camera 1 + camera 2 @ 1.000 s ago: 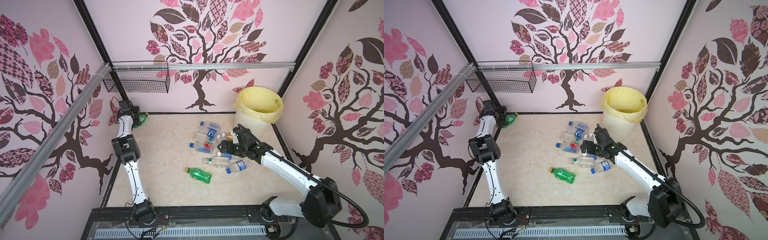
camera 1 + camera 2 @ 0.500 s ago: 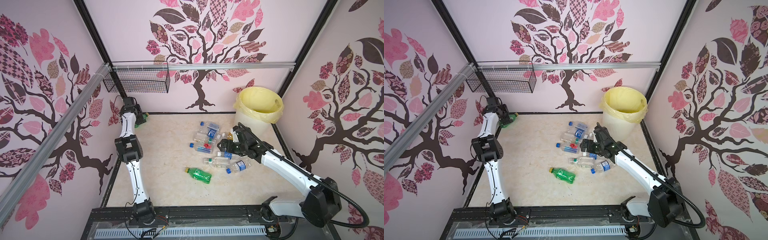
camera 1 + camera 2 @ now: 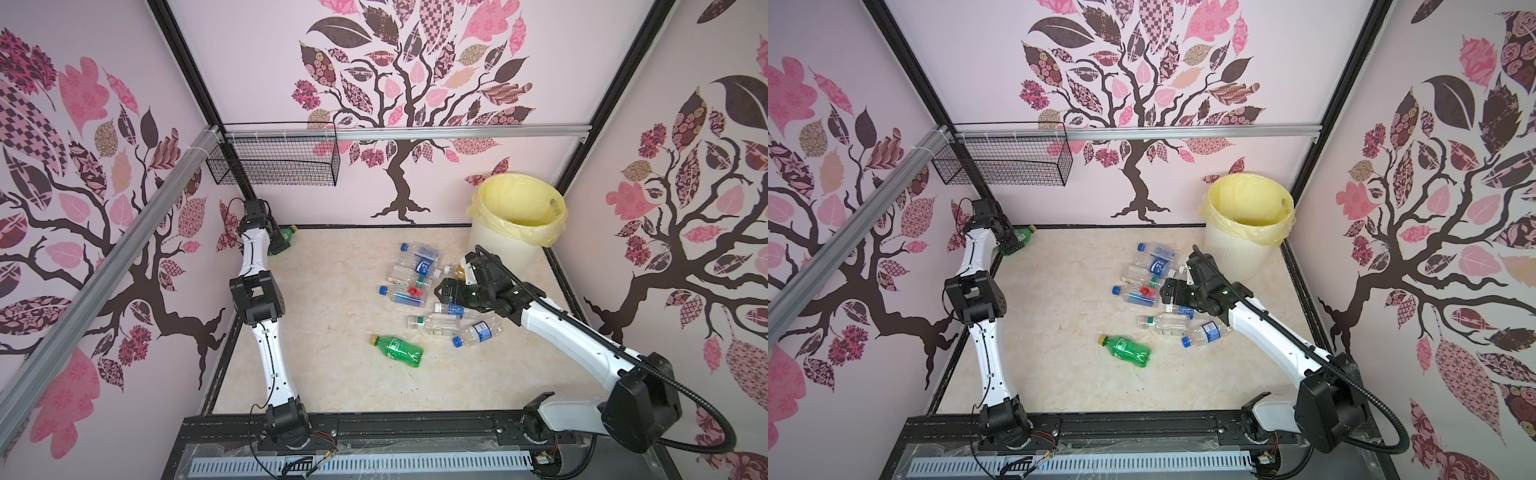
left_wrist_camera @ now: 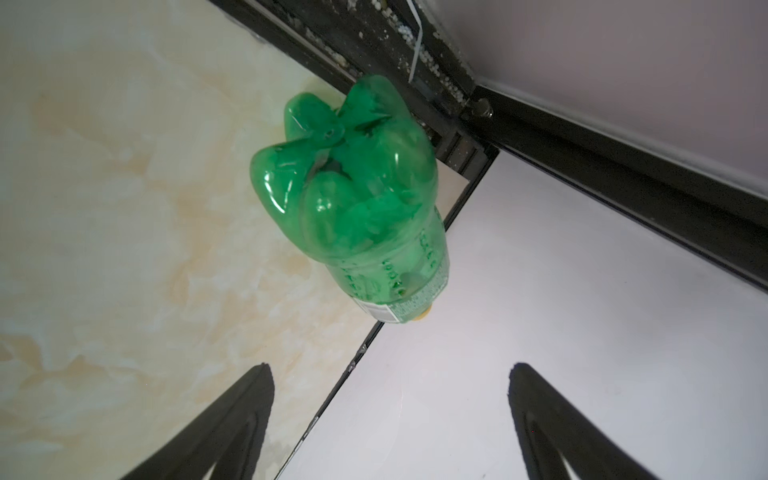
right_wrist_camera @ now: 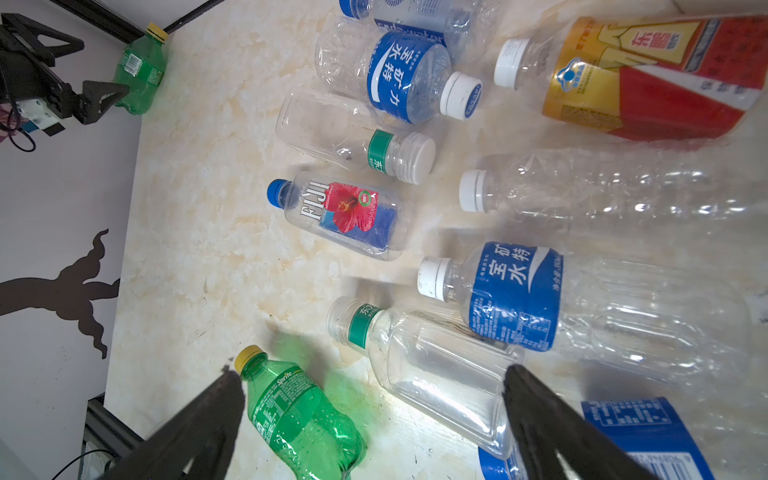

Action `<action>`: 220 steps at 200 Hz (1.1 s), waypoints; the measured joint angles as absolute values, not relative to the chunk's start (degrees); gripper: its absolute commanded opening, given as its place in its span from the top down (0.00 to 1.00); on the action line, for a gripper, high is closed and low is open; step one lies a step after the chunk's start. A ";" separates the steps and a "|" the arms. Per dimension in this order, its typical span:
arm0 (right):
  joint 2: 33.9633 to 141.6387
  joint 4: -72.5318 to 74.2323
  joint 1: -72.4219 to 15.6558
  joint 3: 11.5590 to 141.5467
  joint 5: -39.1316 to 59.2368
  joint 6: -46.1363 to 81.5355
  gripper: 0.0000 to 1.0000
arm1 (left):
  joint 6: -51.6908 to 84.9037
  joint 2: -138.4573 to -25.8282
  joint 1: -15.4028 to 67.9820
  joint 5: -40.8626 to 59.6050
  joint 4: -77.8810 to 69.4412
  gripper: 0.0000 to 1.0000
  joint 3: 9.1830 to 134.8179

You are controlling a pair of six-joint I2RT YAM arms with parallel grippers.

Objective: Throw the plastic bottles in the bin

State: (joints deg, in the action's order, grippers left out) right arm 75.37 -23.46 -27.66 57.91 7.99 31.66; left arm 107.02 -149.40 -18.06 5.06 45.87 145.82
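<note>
Several plastic bottles [image 3: 419, 274] [image 3: 1152, 270], mostly clear with blue labels, lie in a loose cluster mid-table. One has a red-gold label [image 5: 648, 75]. A green Sprite bottle [image 3: 397, 351] [image 3: 1127, 351] [image 5: 299, 415] lies apart in front. Another green bottle [image 3: 284, 239] [image 3: 1019, 239] [image 4: 357, 208] lies in the far-left corner against the frame. My left gripper [image 3: 276, 237] [image 4: 388, 370] is open just short of its base, holding nothing. My right gripper [image 3: 442, 291] [image 3: 1165, 293] [image 5: 372, 376] hovers open over the cluster. The white bin [image 3: 515, 249] [image 3: 1237, 257] with its yellow bag stands at the far right.
A black wire basket [image 3: 274, 166] [image 3: 1005, 166] hangs on the back wall at the left. Black frame rails edge the table, and patterned walls close in on three sides. The bin stands just behind my right wrist.
The left arm has shifted slightly in the far-left corner beside the green bottle. The right arm has hardly moved. Both grippers stay open.
</note>
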 measured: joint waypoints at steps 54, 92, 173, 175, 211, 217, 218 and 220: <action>75.48 -23.83 -27.66 58.30 7.27 31.68 0.00 | 107.81 -149.97 -18.72 4.99 45.98 0.08 145.82; 75.81 -23.86 -27.66 58.94 7.05 31.68 0.00 | 108.07 -151.13 -19.16 5.08 45.87 0.08 145.82; 75.83 -24.29 -27.66 58.94 6.33 31.70 0.00 | 108.20 -153.49 -19.31 5.21 45.25 0.17 145.82; 75.83 -24.32 -27.66 58.94 6.31 31.70 0.00 | 108.18 -153.51 -19.31 5.21 45.15 0.18 145.82; 75.83 -24.38 -27.66 58.94 5.87 31.75 0.00 | 108.38 -153.60 -19.46 5.58 44.23 0.30 145.82; 75.83 -24.38 -27.66 58.94 5.76 31.75 0.00 | 108.31 -153.60 -19.46 5.65 44.10 0.33 145.82; 75.83 -24.38 -27.66 58.94 5.76 31.75 0.00 | 108.40 -153.62 -19.46 5.67 44.05 0.33 145.82; 75.83 -24.38 -27.66 58.94 5.76 31.75 0.00 | 108.25 -153.62 -19.46 5.69 44.03 0.34 145.82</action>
State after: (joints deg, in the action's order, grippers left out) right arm 75.83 -24.38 -27.66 58.94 5.76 31.75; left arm 108.25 -153.62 -19.46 5.69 44.03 145.82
